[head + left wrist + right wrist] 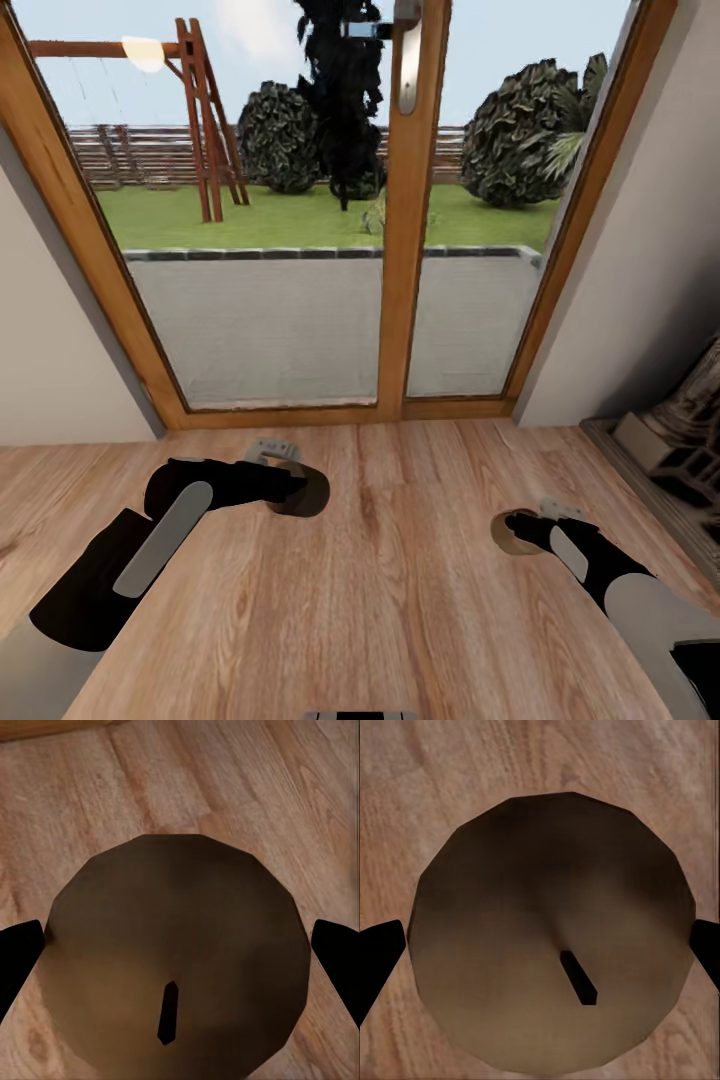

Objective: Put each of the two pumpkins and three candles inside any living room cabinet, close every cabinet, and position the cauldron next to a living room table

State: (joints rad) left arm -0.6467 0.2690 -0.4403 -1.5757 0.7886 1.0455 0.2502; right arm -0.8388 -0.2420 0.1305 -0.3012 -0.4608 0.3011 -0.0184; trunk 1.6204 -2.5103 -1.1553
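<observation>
each gripper pinches a candle upright, wick up: left gripper point(285, 487) on one candle point(176, 956), right gripper point(528, 525) on another candle point(551, 930); no cabinet ahead.

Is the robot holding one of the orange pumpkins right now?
No: each gripper grips a grey-beige candle, its dark wick visible, the left and the right above the wood floor.
</observation>
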